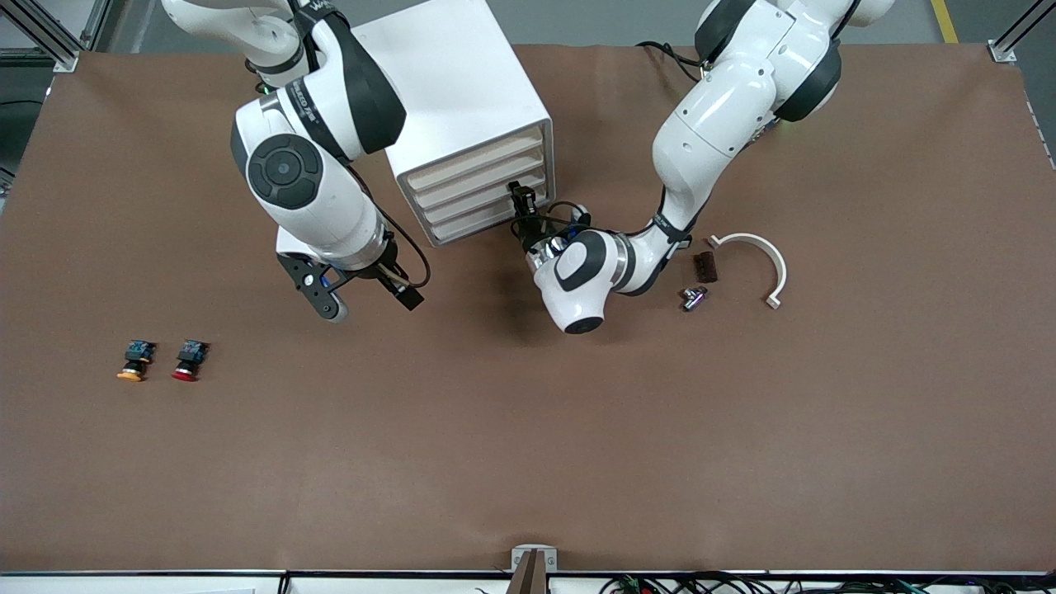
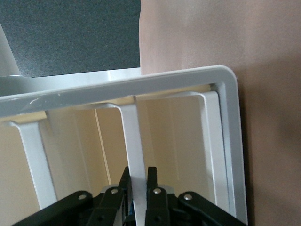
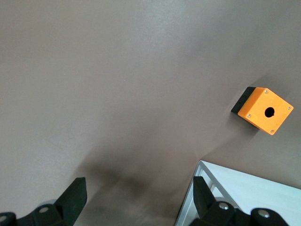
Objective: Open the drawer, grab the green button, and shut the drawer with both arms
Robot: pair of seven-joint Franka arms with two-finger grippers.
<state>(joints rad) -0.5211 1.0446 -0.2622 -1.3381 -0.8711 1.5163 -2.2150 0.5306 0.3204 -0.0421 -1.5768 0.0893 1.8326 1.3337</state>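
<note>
1. Front view: the left gripper (image 1: 521, 198) is pressed up to the front of the white cabinet (image 1: 462, 107), at the edge of the drawer (image 1: 487, 200), the third of the four stacked trays counting down. All four trays sit flush in the cabinet.
2. Front view: the left arm (image 1: 709, 124) comes in from its base and bends low over the table (image 1: 528, 429), its wrist just in front of the cabinet.
3. Front view: toward the left arm's end from that wrist lie a small dark brown block (image 1: 705, 266), a little metal part (image 1: 693, 298) and a white curved bracket (image 1: 763, 262), near one another.
4. Front view: the right gripper (image 1: 367, 299) hangs over bare table beside the cabinet, fingers spread wide with nothing between them; the right arm (image 1: 313, 157) waits.
5. Front view: toward the right arm's end from the right gripper lie an orange-capped button (image 1: 134, 361) and a red-capped button (image 1: 189, 360), side by side. The green button does not show in any view.
6. Left wrist view: the left gripper (image 2: 138, 181) has its fingers (image 2: 152, 179) drawn close together on a thin white upright lip (image 2: 133, 141) of a tray front, pinching it. Cream tray fronts fill the space past the fingers.
7. Right wrist view: the right gripper's black fingers (image 3: 75, 197) stand far apart over the brown tabletop.
8. Right wrist view: an orange box (image 3: 265, 110) with a round hole in its face sits on the table out ahead of that gripper, with a corner of the cabinet (image 3: 244, 197) close by one finger.
</note>
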